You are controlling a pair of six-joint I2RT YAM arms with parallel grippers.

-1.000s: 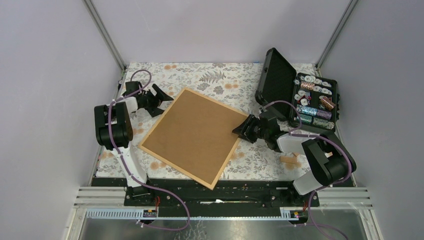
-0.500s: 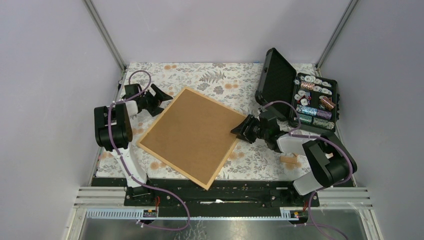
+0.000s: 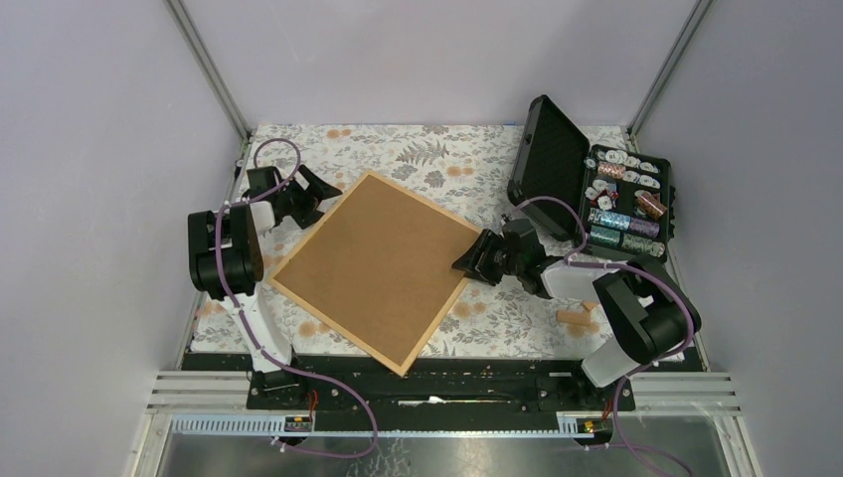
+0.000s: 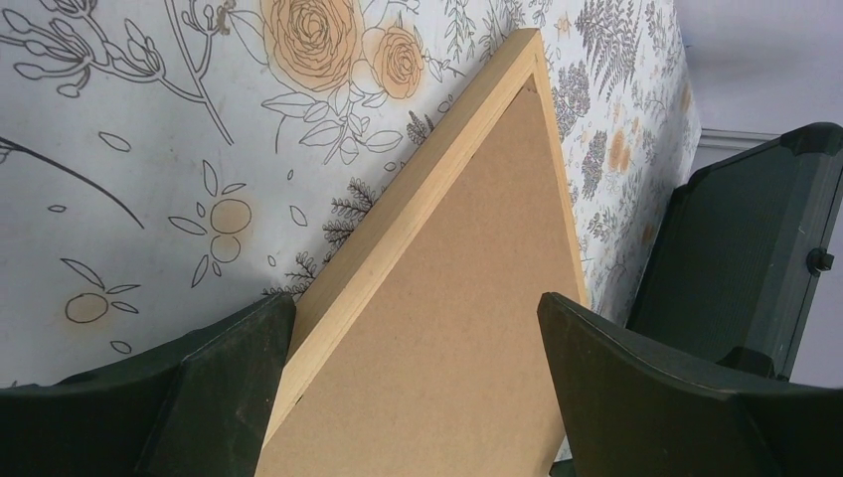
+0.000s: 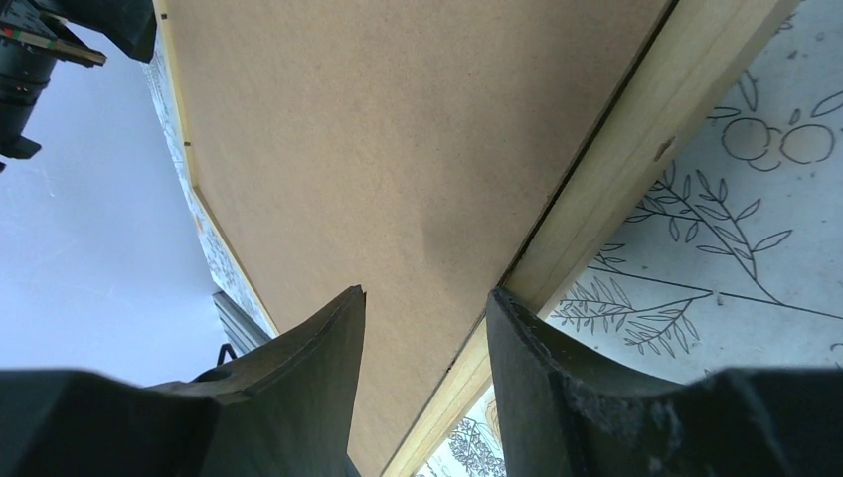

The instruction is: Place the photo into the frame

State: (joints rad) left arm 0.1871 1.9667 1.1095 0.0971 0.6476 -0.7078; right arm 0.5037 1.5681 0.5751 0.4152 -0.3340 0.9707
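Lying back-up near the middle of the counter [image 3: 437, 159], the frame [image 3: 335, 328] is a thin pale-wood rectangle turned like a diamond. Its matte brown backing board [image 3: 373, 268] faces up. A floral-print cloth covers the counter, and plain grey walls [image 3: 99, 149] enclose it. An open black case [image 3: 587, 189] stands at the far right corner. The left gripper [image 3: 323, 204] sits by the frame's far-left edge, and the right gripper [image 3: 473, 256] is at its right corner.

From the left wrist, the dark fingers [image 4: 229, 388] stand wide apart, with smooth moulding and fibrous board between them.

From the right wrist, the fingers [image 5: 298, 378] are partly apart, one over the board and one over the moulding. I cannot tell whether they pinch it.
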